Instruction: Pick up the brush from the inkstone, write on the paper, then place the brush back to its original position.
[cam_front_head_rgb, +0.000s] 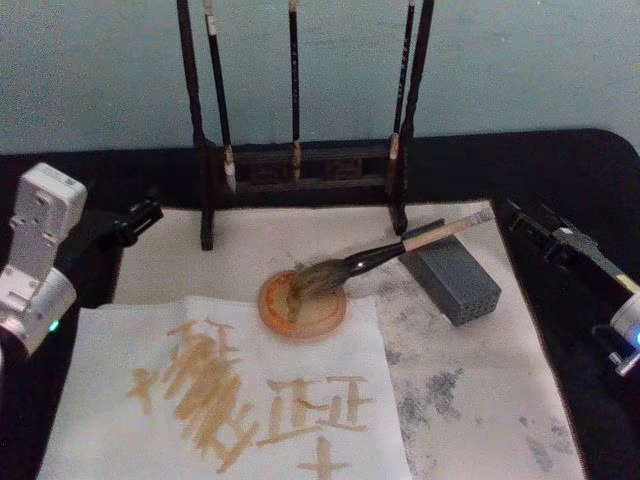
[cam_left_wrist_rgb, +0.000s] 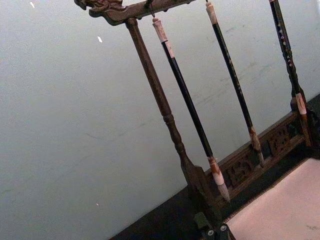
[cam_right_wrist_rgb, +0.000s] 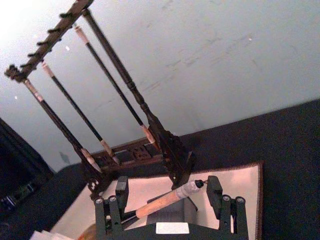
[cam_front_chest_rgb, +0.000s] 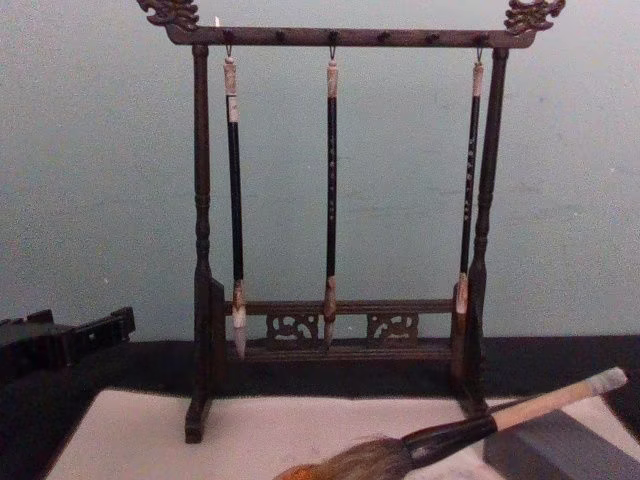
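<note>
Behind the black counter (cam_front_head_rgb: 560, 160) is a pale blue-green wall (cam_front_head_rgb: 500, 70). A cream mat (cam_front_head_rgb: 480, 400) covers the counter, and a wooden rack (cam_front_chest_rgb: 201, 200) stands at upper middle. The brush (cam_front_head_rgb: 400, 248) lies at centre, with its bristles on the inkstone (cam_front_head_rgb: 275, 315) and its handle on a grey block (cam_front_head_rgb: 455, 280). The paper (cam_front_head_rgb: 110, 340) lies at lower left. At the right edge, the right hand (cam_right_wrist_rgb: 167, 186) is released and empty. For the left hand (cam_front_head_rgb: 135, 218), at the left edge, I cannot tell.

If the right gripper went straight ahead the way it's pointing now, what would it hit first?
Probably the large tan-handled calligraphy brush: its handle lies across the gap of the open right gripper, just ahead, propped on the grey rectangular block. Depth is uncertain.
</note>
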